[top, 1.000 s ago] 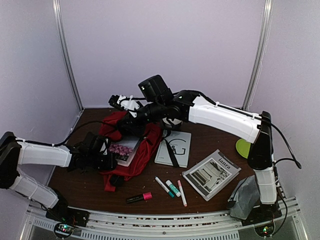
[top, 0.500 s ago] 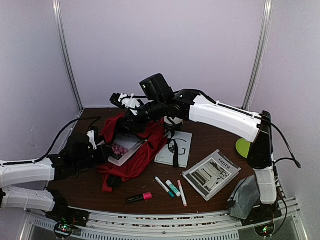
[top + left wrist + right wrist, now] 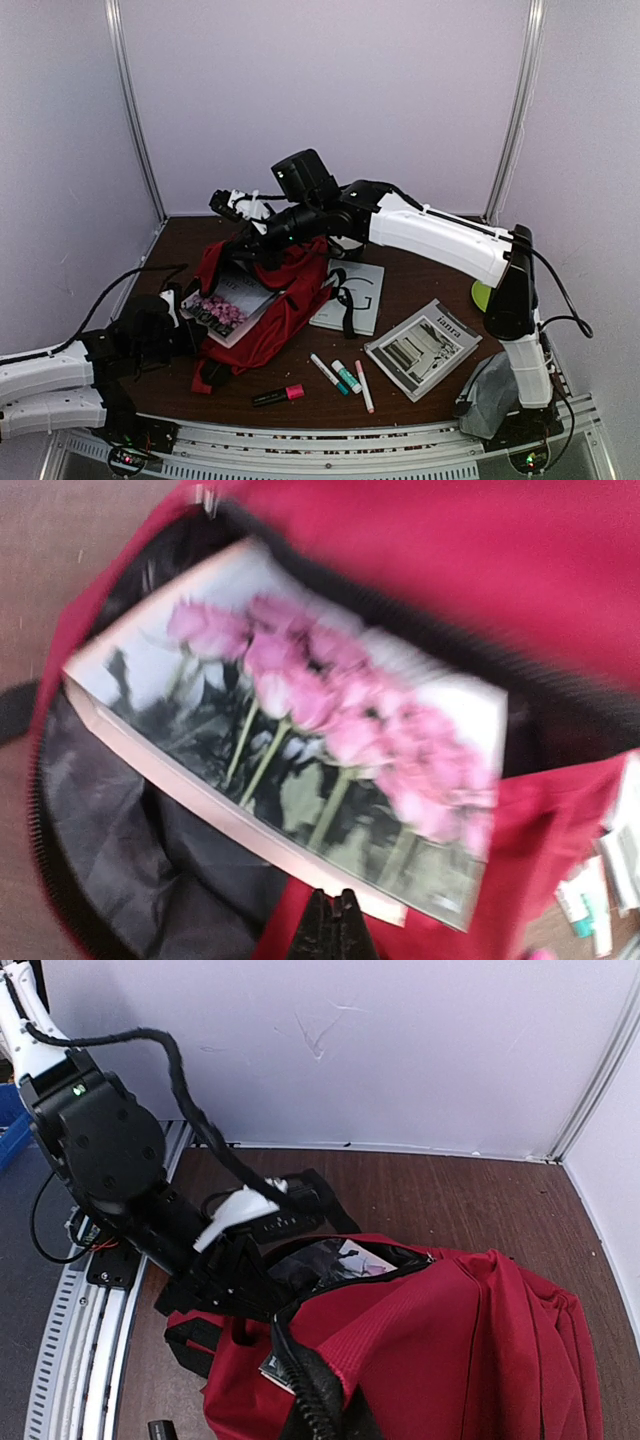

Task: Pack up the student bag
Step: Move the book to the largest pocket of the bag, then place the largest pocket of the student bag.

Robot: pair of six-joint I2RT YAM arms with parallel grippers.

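Though faint, "iaura" booklet (image 3: 424, 347) near bag (image 3: 280, 315).

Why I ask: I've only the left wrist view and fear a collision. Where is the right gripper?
Observer: The right gripper is shut on the bag's far top edge, holding it up.
Operator: And mine, relative to it?
Observer: The left gripper, shut, sits at the bag's mouth on the near-left side, apart from the right one.
Operator: What lies outside the bag?
Observer: A notebook beside it, a booklet and a grey pouch.
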